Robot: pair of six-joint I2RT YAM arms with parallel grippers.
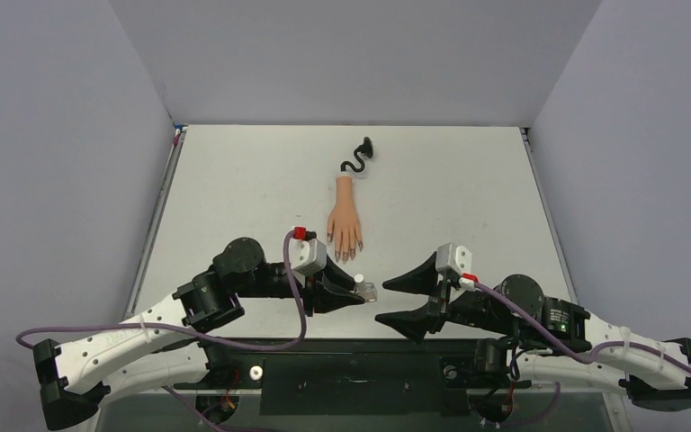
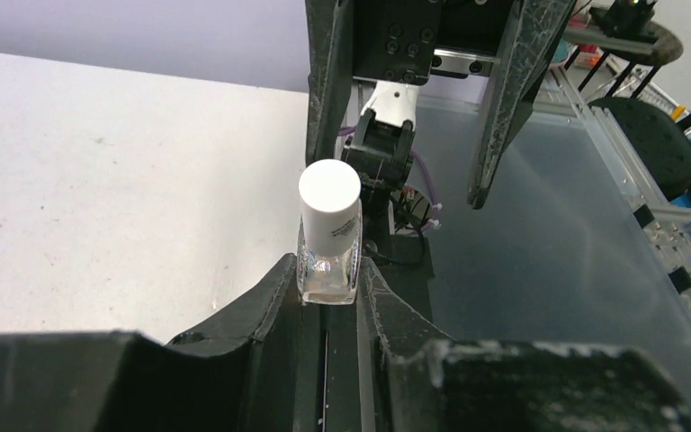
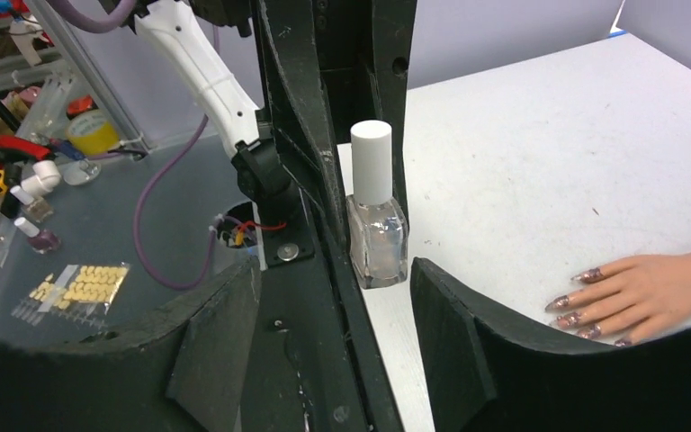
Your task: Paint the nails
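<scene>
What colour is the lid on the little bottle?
White. The lid shows best in the left wrist view.

nails (image 3: pixel 560 304) showing glossy purplish-grey, sitting on the fingertips of the peach mannequin hand (image 1: pixel 345 223). Hand lying flat mid-surface (image 1: pixel 234 180), fingertips pointing at near edge, curly black stem (image 1: pixel 356 160) trailing toward far edge.

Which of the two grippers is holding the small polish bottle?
The left gripper: it is closed on the clear glass body of the bottle. The right gripper is open and empty.

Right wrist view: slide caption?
Open right jaws face capped polish bottle clamped in left jaws; nails of mannequin hand nearby.
</scene>
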